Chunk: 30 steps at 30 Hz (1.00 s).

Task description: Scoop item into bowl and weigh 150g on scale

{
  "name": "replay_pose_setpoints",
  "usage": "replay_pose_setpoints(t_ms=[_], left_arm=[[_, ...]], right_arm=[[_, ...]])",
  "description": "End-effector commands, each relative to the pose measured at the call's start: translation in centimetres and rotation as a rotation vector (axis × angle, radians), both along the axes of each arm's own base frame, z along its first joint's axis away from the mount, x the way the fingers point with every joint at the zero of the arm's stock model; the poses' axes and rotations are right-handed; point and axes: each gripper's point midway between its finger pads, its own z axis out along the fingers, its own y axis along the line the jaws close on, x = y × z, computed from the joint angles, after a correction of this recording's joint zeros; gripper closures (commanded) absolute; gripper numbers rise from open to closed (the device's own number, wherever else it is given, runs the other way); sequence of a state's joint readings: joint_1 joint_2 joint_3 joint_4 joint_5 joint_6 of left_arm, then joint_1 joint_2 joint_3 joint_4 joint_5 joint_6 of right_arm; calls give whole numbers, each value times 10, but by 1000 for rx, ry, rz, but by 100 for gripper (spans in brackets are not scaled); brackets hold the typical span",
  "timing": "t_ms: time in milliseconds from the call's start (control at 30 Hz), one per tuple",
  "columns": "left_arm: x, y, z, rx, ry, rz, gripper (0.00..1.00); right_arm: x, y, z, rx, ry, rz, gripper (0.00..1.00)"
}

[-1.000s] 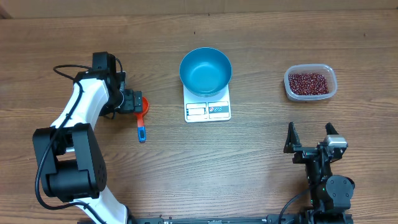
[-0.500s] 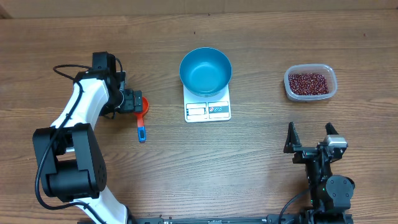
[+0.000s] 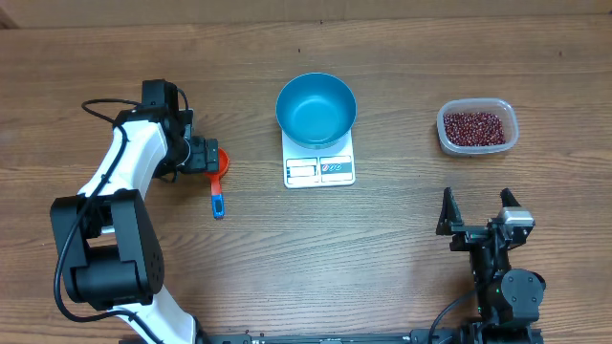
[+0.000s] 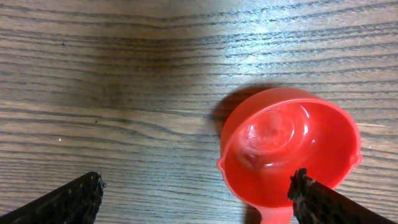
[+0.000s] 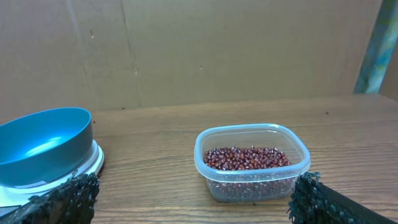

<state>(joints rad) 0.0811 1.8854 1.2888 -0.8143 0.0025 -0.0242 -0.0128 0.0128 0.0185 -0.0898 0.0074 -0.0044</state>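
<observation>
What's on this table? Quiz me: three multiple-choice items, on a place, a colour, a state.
1. The blue bowl stands: A on the white scale; B on bare wood; C on a plate.
2. The measuring scoop's cup is: A green; B red; C white.
3. The bowl is: A empty; B full of water; C overturned.
Key: 1 A, the scale shows beneath it. 2 B, red cup, blue handle. 3 A, bare blue inside; the beans lie in the clear tub.
</observation>
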Motion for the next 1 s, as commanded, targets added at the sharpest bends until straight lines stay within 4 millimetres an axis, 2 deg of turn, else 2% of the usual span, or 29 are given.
replay_pose_setpoints(t_ms=[0,367,767,967], left_arm=[[-3,3,-6,7,15,11,1],[-5,2,-10,3,30,10,0],[-14,2,-43,1,118,11,0],[-14,3,-49,2,127,11,0]], right_arm=[[0,-1,-2,-4,-5,-5,0],[0,-1,-2,-4,-5,-5,0],[0,-1,-2,-5,-5,-5,0],[0,-1,-2,-4,-5,-5,0]])
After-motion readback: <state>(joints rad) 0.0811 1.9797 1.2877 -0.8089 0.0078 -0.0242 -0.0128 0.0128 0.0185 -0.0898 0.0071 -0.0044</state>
